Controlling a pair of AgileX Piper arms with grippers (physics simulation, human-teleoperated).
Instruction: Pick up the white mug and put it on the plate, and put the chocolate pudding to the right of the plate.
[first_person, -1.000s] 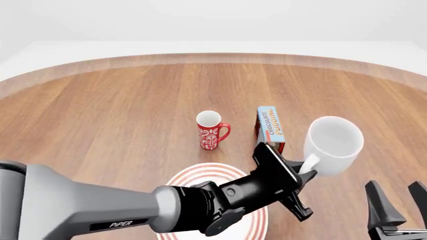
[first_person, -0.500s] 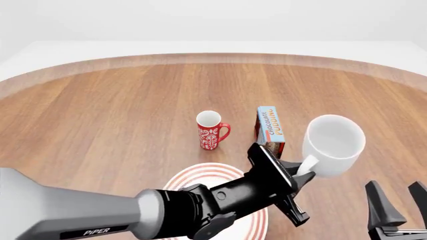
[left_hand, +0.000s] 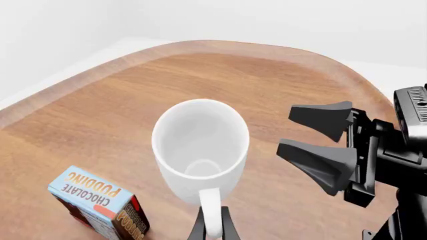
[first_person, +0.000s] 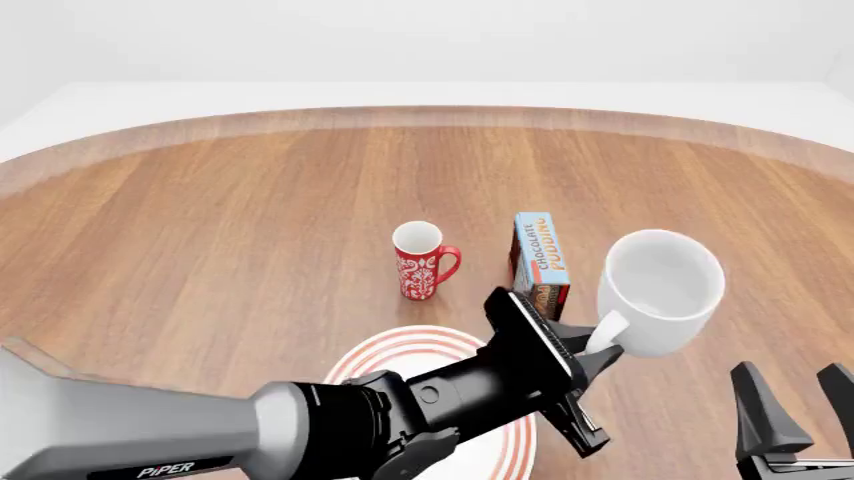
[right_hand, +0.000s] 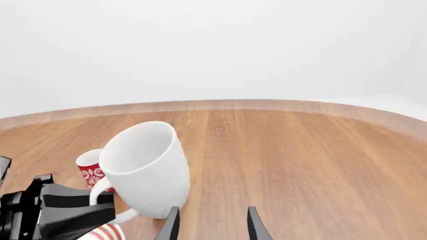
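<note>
The white mug (first_person: 663, 292) hangs tilted above the table, right of the plate (first_person: 398, 350), whose near part my left arm hides. My left gripper (first_person: 594, 345) is shut on the mug's loop handle (left_hand: 210, 215); the fingers (left_hand: 200, 227) pinch it. The mug also shows in the right wrist view (right_hand: 143, 170). The chocolate pudding (first_person: 539, 255) stands on the table just left of the mug and beyond the plate; it also shows in the left wrist view (left_hand: 100, 202). My right gripper (first_person: 801, 420) is open and empty, near the front right, beside the mug.
A slim red mug (first_person: 423, 260) with white pattern stands left of the pudding, beyond the plate. The wooden table's curved far edge (first_person: 427, 115) runs across the back. In the left wrist view the right gripper's fingers (left_hand: 320, 160) are close to the mug.
My left arm has shifted a little to the left and nearer, carrying the white mug by its handle. The right gripper has not moved.
</note>
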